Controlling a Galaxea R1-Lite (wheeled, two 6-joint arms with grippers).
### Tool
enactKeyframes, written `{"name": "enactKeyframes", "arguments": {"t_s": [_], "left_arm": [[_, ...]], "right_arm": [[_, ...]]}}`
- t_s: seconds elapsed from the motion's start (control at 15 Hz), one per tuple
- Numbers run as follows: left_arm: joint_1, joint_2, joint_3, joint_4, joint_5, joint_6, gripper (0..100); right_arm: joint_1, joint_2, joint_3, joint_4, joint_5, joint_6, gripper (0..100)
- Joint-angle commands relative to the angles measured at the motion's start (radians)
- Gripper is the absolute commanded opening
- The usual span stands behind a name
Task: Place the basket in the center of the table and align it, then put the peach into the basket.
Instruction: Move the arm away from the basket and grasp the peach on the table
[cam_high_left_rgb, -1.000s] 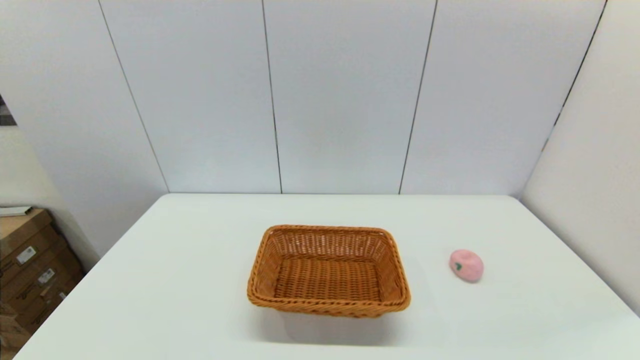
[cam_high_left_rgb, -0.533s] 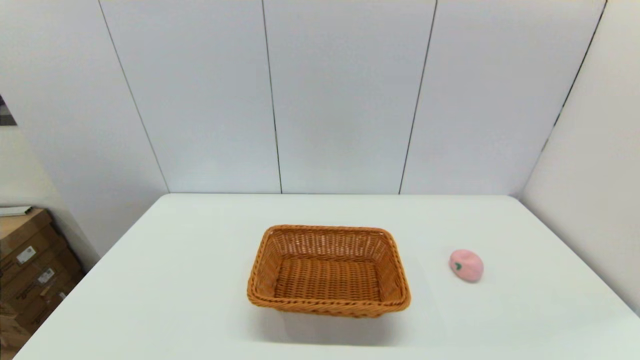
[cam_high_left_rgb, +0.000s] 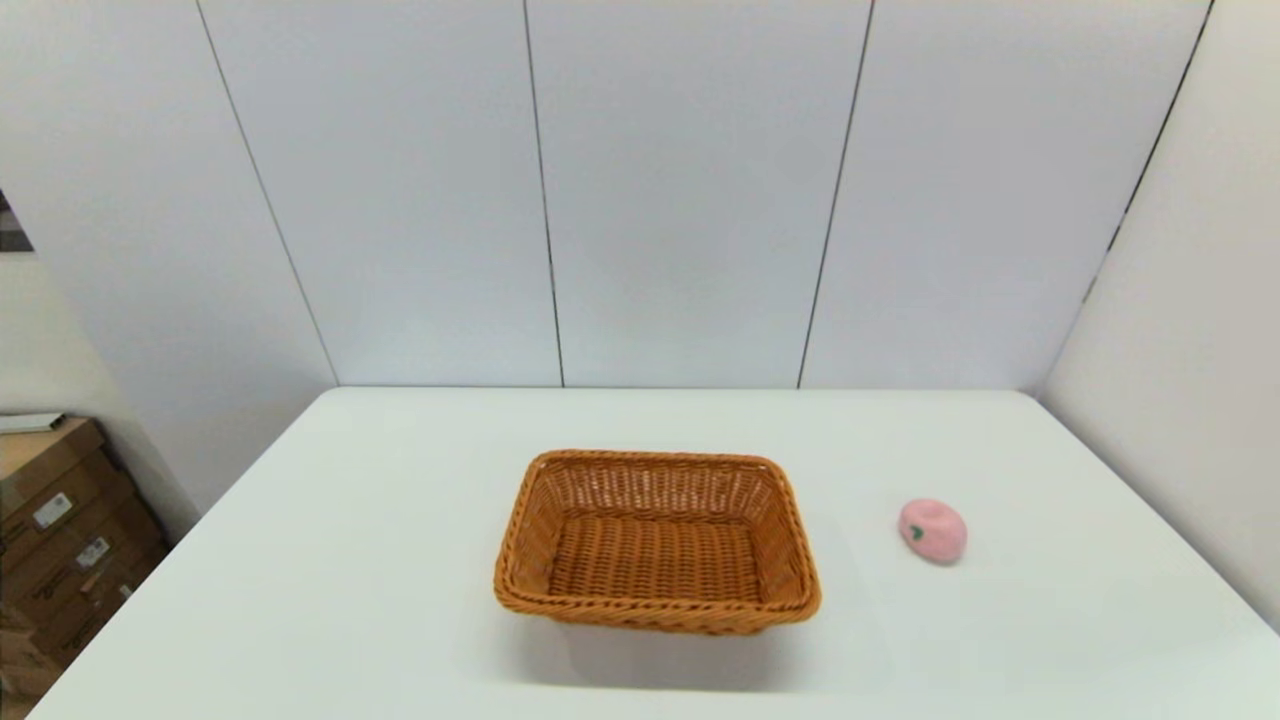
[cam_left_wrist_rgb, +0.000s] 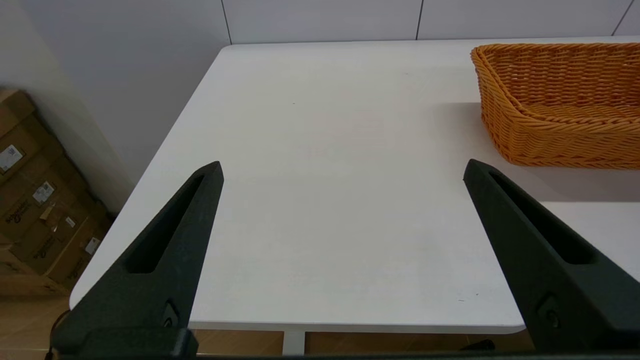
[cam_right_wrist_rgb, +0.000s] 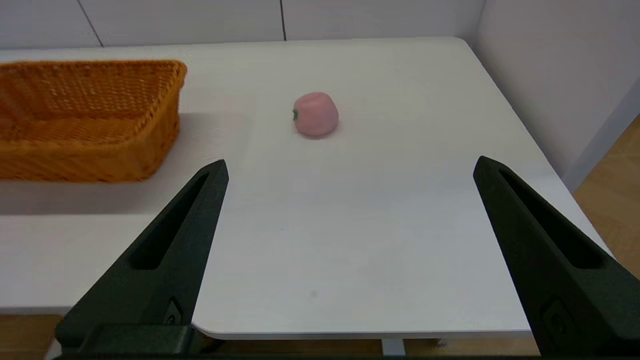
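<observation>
The left gripper (cam_left_wrist_rgb: 342, 170) hangs off the near edge of the table, its two long black fingers (cam_left_wrist_rgb: 170, 240) spread wide with nothing between them. Ahead of it lies bare tabletop; the rectangular orange-brown woven wicker basket (cam_left_wrist_rgb: 560, 105) with flared sides and a braided rim sits forward of this gripper and off toward the robot's right, well apart from the fingertips.

The right gripper (cam_right_wrist_rgb: 350, 165) is likewise held back at the near edge of the large plain white rectangular table (cam_right_wrist_rgb: 350, 240), its black fingers (cam_right_wrist_rgb: 540, 235) splayed fully and gripping nothing. Straight ahead of it, beyond the fingertips and apart from them, rests the small pale-pink rounded toy peach (cam_right_wrist_rgb: 315, 114), its tiny green stem mark turned toward the basket (cam_right_wrist_rgb: 90, 120). The basket stands forward and to the left of this gripper, with a stretch of white table between it and the peach.

From the head view neither arm shows. The basket (cam_high_left_rgb: 657, 540) stands upright about mid-table, its long sides roughly parallel to the near edge, and holds nothing. The peach (cam_high_left_rgb: 933, 530) lies on the table (cam_high_left_rgb: 350, 560) to the basket's right, outside it and not touching it. Brown cardboard boxes (cam_high_left_rgb: 60, 530) are stacked on the floor beyond the table's left side.
</observation>
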Motion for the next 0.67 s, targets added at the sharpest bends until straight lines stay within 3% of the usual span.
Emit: {"name": "enactKeyframes", "arguments": {"t_s": [0.07, 0.33, 0.67], "left_arm": [[-0.001, -0.002, 0.000, 0.001, 0.003, -0.004, 100], [0.000, -0.002, 0.000, 0.001, 0.004, -0.003, 100], [0.000, -0.002, -0.002, 0.001, 0.004, -0.006, 100]], "right_arm": [[0.005, 0.666, -0.384, -0.006, 0.004, 0.055, 100], [0.028, 1.086, -0.535, -0.008, -0.017, 0.101, 100], [0.063, 1.428, -0.637, -0.010, -0.022, 0.118, 100]]}}
